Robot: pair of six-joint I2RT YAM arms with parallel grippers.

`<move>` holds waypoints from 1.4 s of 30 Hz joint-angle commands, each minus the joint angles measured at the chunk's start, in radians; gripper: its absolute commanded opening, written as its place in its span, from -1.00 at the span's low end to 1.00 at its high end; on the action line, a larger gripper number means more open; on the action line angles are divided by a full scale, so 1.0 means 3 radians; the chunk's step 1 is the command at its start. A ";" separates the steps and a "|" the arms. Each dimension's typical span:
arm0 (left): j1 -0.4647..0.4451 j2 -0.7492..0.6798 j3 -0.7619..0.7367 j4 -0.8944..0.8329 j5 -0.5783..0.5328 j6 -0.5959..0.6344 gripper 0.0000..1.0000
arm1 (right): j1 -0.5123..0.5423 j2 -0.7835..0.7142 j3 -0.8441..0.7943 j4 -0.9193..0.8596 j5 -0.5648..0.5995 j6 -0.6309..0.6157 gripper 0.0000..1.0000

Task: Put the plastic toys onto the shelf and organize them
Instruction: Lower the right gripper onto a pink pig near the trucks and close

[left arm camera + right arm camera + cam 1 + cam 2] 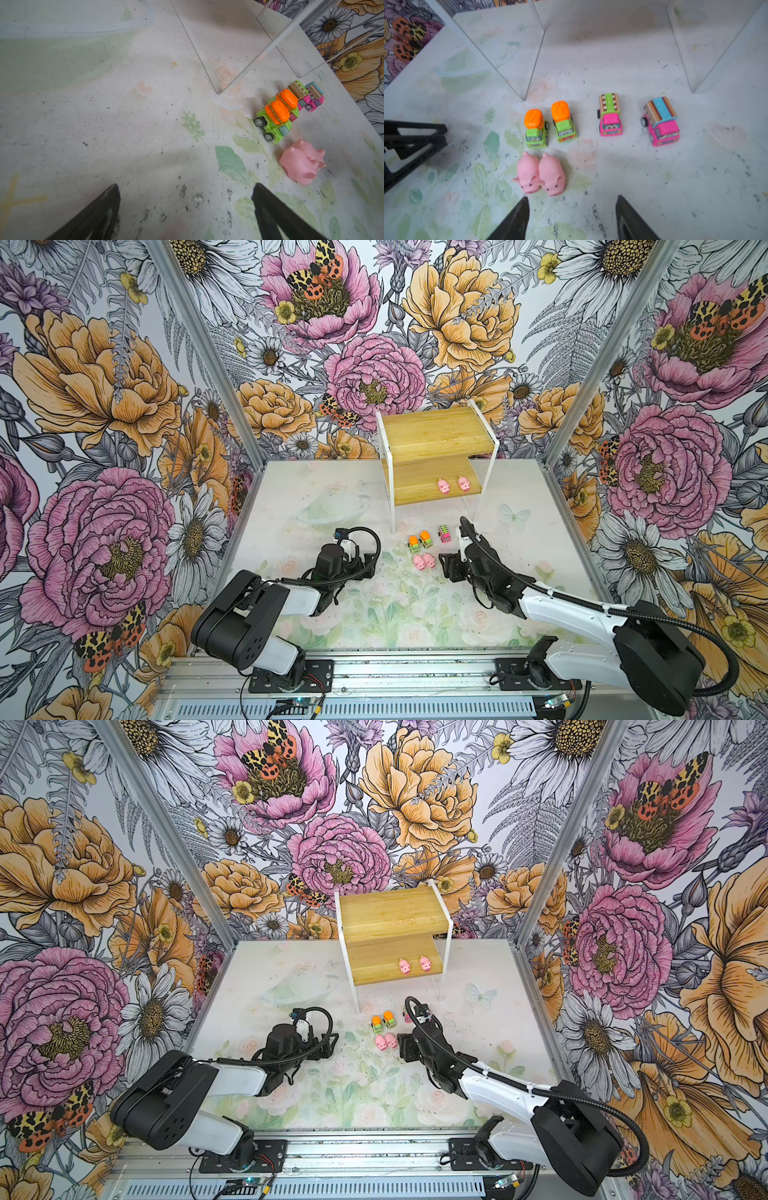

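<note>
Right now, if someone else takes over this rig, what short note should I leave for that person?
Left claw: open, holds nothing, left of the toys.
Right claw: open, holds nothing, close beside the table pigs.
Done: two shelf pigs stand on the lower board of the shelf.
To do: the two table pigs, two green trucks and two pink trucks, all on the table in front of the shelf.
</note>
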 commanded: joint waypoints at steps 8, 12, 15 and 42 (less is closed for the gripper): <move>0.0004 0.0055 0.0056 0.0066 0.0049 0.0036 0.98 | 0.0230 0.0731 0.0002 0.0769 -0.0127 0.0043 0.31; -0.0005 0.0070 0.0082 0.0028 0.0033 0.0051 0.98 | 0.0232 0.0919 0.0053 0.0883 -0.0099 0.0028 0.30; -0.0011 0.0106 0.0116 -0.0004 0.0029 0.0062 0.98 | 0.0222 0.1018 0.0085 0.0917 -0.0047 -0.0012 0.25; -0.0059 0.0136 0.0187 -0.0108 -0.0113 0.0057 0.98 | -0.0093 0.1501 0.0238 0.1186 -0.0468 -0.0322 0.07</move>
